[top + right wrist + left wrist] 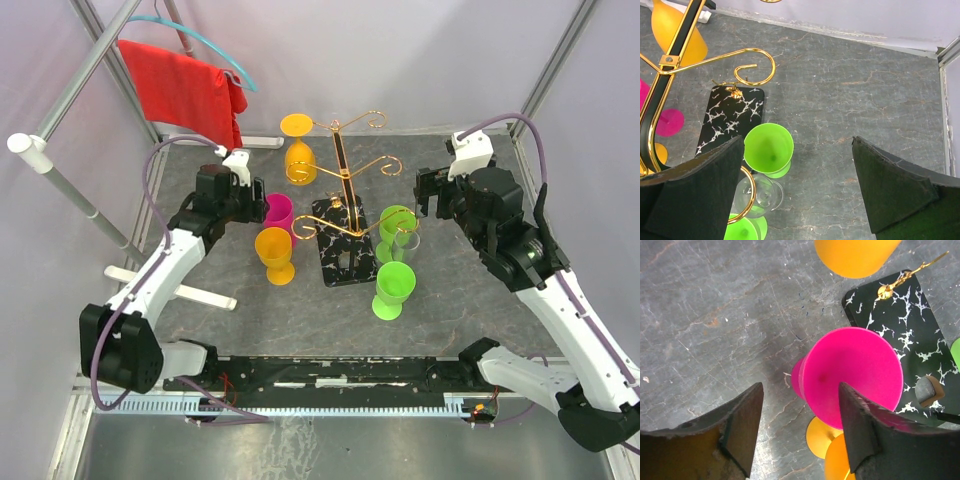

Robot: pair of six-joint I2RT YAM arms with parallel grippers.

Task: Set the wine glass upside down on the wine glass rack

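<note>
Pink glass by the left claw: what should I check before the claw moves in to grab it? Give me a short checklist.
1. Is the left claw open: ok.
2. Is the pink glass upright on the table: ok.
3. Glass centred between the claw's fingers: not ok; it sits off to one side, partly behind one finger.
4. Gap to the standing orange glass: cannot tell; they overlap from above.
5. Free hook on the rack: ok; only the hanging orange glass takes one.
6. Is the right claw clear of the rack: ok, open and apart.
</note>
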